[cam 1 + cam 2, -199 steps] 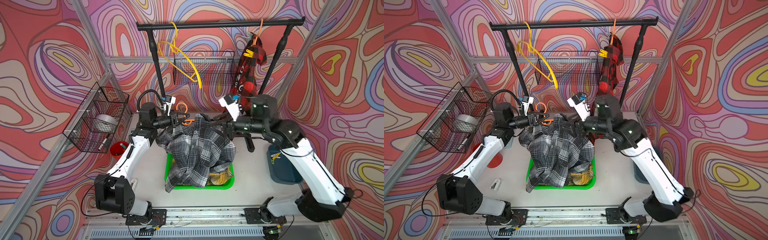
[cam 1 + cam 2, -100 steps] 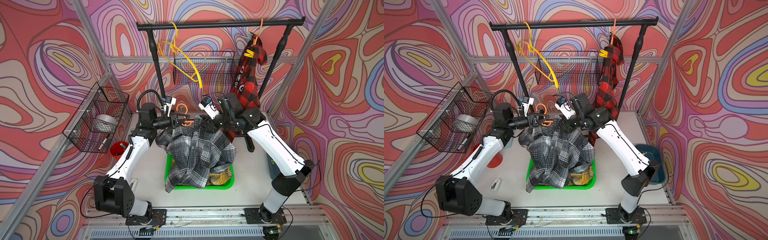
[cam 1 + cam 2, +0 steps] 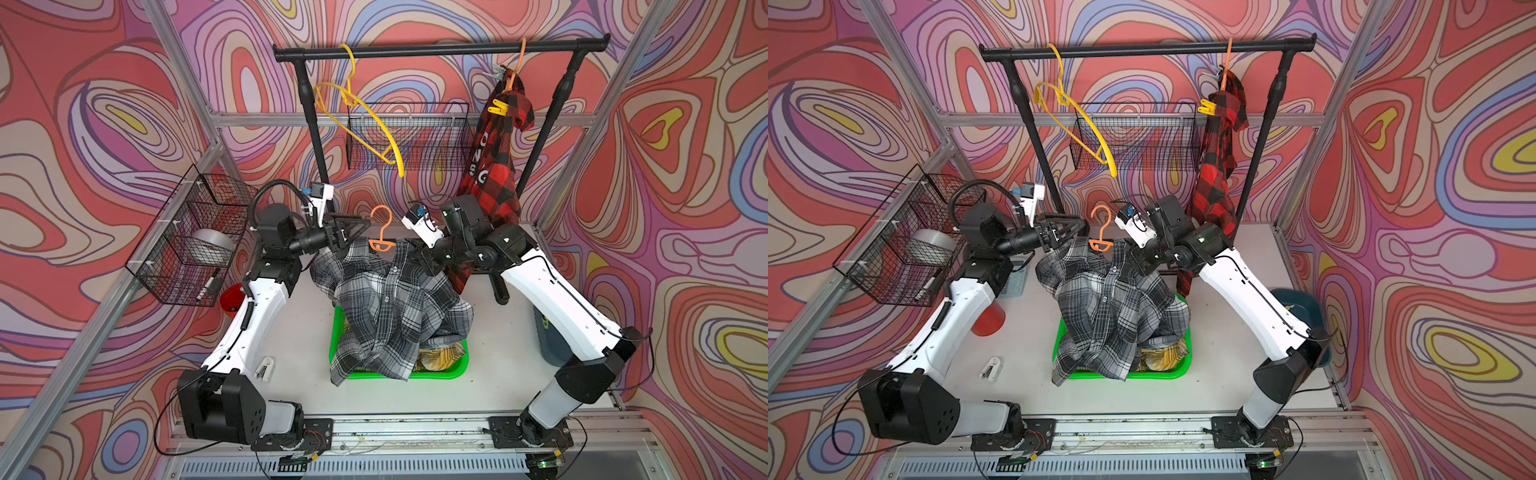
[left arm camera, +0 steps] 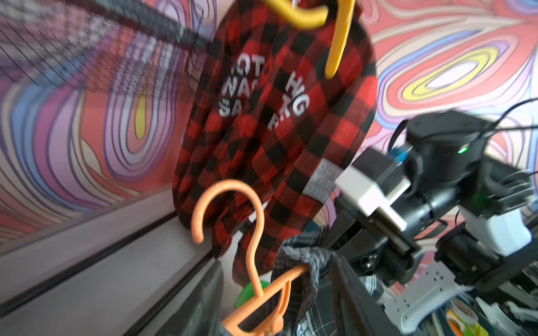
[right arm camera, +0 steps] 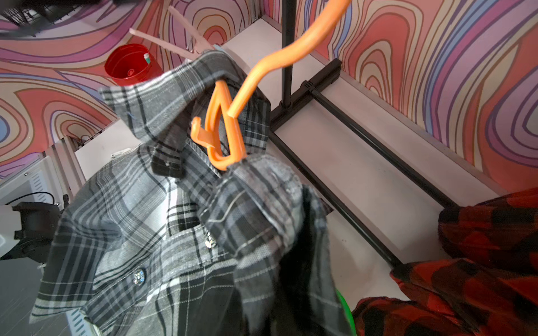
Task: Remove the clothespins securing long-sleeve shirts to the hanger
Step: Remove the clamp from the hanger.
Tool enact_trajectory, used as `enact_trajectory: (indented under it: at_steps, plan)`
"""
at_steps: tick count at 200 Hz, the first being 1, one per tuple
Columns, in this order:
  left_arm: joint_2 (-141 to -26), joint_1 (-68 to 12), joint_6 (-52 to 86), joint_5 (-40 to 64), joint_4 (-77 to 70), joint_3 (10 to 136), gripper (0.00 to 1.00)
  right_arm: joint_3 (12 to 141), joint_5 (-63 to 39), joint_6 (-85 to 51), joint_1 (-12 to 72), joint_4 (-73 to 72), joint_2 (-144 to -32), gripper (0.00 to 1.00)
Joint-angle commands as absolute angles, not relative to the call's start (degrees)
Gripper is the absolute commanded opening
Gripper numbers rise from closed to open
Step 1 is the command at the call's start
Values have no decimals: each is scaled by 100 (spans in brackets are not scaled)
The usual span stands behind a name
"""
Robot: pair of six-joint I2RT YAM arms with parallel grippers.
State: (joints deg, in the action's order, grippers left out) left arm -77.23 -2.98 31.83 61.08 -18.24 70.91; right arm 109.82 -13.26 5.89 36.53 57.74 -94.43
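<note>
in both top views a grey, black and white plaid shirt (image 3: 390,307) hangs on an orange plastic hanger (image 3: 381,242) in the air above a bright green plastic tray (image 3: 415,376). its tails drop into the tray over a crumpled yellow and black plaid shirt (image 3: 440,358). the left gripper (image 3: 356,235) sits at one shoulder of the hanger with its jaws spread. the right gripper (image 3: 424,261) is at the other shoulder, pressed together on the grey cloth. a red and black check shirt with white letters (image 3: 494,166) hangs from a second orange hanger on the black metal rail (image 3: 436,49), with a small yellow plastic clothespin (image 3: 498,109) clipped near its collar. a bare yellow plastic hanger (image 3: 365,120) hangs further along the rail. a small white clip (image 3: 990,368) lies on the white table (image 3: 1025,357) beside the left arm.

left wrist view: the left gripper's two dark fingers (image 4: 346,291) stand apart, blurred, with the hanger's shoulder and grey collar between them. whether they touch it i cannot tell. the red check shirt hangs behind.

right wrist view: the grey shirt, draped over the orange hanger, fills most of the view. a pale pink plastic clothespin (image 5: 163,43) is clipped on its far shoulder. a red plastic cup (image 5: 128,64) stands on the table beyond. the right gripper's own fingers are not clear here.
</note>
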Motion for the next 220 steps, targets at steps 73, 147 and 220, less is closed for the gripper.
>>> enact_trajectory:
  at_steps: [73,147,220]
  plan:
    - [-8581,984,6654,7410,-7787,6398,65,9894,-3417,408,2675,4643,-8597,0]
    - [-8514,992,6171,7886,-7695,6409,60,10122,-3650,683,2672,4880,-8765,0]
    - [-7647,988,3711,7577,-4566,6593,63,10239,-3774,779,2676,4888,-8931,0]
